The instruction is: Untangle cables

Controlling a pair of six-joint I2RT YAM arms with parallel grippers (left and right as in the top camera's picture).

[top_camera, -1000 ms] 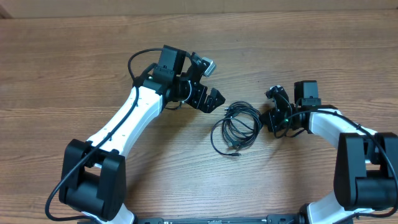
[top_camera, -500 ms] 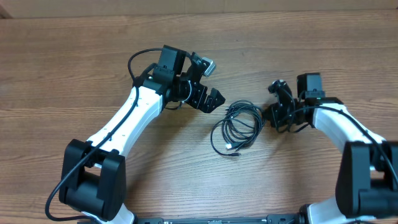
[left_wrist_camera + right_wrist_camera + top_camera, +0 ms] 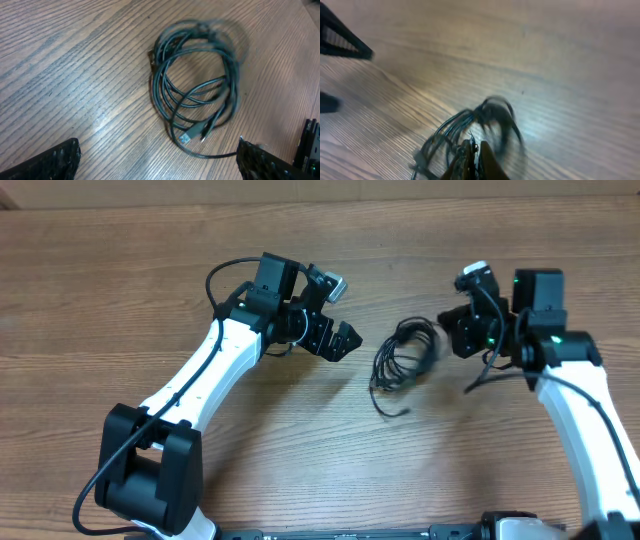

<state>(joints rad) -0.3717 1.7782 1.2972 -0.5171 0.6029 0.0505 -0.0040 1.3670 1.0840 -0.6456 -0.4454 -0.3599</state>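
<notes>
The right tool (image 3: 471, 159), now clear of the cables (image 3: 405, 352), has lifted and dragged the coil from the middle of the surface (image 3: 120, 300) toward its far edge. This pulled the loops narrower. The left tool (image 3: 347, 340) waits nearby, fingers apart.

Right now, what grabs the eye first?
The tangled coil of thin black cables at the centre of the table, its right edge free of the right gripper, one loose end trailing out. The left gripper hangs open just left of the coil, not touching it.
</notes>
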